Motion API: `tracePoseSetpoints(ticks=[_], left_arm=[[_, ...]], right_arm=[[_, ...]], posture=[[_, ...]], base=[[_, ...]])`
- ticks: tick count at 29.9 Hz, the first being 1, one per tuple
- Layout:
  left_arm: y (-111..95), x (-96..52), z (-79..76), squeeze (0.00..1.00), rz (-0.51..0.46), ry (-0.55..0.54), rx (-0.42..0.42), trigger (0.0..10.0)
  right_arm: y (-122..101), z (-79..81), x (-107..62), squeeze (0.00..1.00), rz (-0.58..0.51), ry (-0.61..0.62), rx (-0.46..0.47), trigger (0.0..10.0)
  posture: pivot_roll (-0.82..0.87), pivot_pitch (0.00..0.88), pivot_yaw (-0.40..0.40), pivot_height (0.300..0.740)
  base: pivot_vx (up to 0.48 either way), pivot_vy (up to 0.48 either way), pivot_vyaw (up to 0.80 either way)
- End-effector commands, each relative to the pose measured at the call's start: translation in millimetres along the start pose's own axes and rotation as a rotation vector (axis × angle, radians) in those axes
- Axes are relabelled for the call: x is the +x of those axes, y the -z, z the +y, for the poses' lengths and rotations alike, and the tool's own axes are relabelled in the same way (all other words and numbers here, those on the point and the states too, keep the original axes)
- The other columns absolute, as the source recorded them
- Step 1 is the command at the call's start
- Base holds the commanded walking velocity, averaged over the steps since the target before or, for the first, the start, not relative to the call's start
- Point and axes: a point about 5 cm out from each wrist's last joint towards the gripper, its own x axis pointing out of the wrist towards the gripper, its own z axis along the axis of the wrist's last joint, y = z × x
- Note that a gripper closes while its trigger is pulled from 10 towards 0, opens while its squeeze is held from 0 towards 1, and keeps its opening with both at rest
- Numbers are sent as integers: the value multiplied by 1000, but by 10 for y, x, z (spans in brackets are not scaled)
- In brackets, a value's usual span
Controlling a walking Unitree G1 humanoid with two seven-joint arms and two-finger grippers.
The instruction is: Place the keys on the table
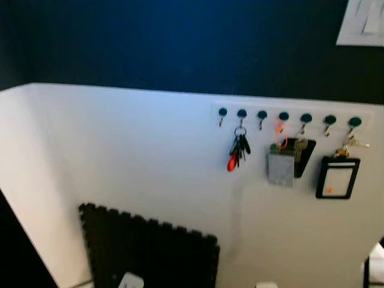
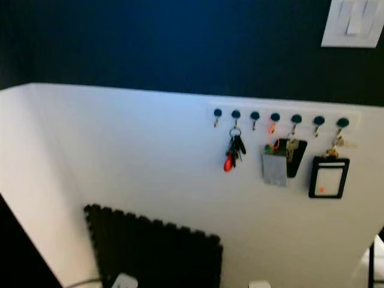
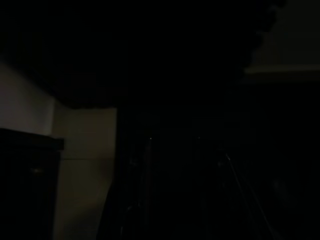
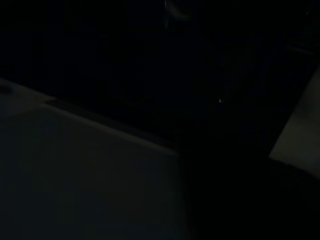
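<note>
A bunch of dark keys with a red fob (image 1: 237, 151) hangs from the second hook of a white key rack (image 1: 288, 115) on the white lower wall, right of centre in the eye views. Other hooks hold a grey card with an orange loop (image 1: 281, 168), a black holder with brass keys (image 1: 302, 153) and a black-framed badge (image 1: 338, 177). Both wrist views are very dark, and dim pale surfaces are all that can be made out in them.
The wall is dark blue above and white below. A white light switch plate (image 1: 362, 23) sits at the top right. A black foam mat with a toothed edge (image 1: 150, 251) leans low against the white wall. Small white objects (image 1: 131, 281) show at the bottom edge.
</note>
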Motion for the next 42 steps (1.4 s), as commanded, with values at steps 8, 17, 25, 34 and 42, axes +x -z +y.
tracePoseSetpoints(ticks=[8, 17, 25, 34, 42], left_arm=[[69, -17, 28, 0, 32, -22, -22, 10000], [53, -14, 17, 0, 24, -10, -8, 10000], [-67, 13, 58, 0, -23, -12, 19, 10000], [-304, 43, 92, 0, -137, -11, 8, 10000], [-704, 1, -23, 0, -376, 116, 67, 10000]], right_arm=[[41, -23, -15, 0, 19, 4, 5, 10000], [-142, -1, 40, 0, -64, -2, 14, 10000], [-560, -196, 78, 0, -265, 127, -16, 10000], [-1208, -262, 42, 0, -580, 161, 23, 10000], [-1568, -160, -105, 0, -816, 134, -138, 10000]], posture=[[52, 0, 27, 740], [55, 0, 30, 740], [56, 0, 31, 740], [48, 11, 31, 740], [47, 16, 22, 740]], base=[[0, -172, 0], [0, 0, 0], [0, 0, 0], [0, -213, 0], [0, 0, 0]])
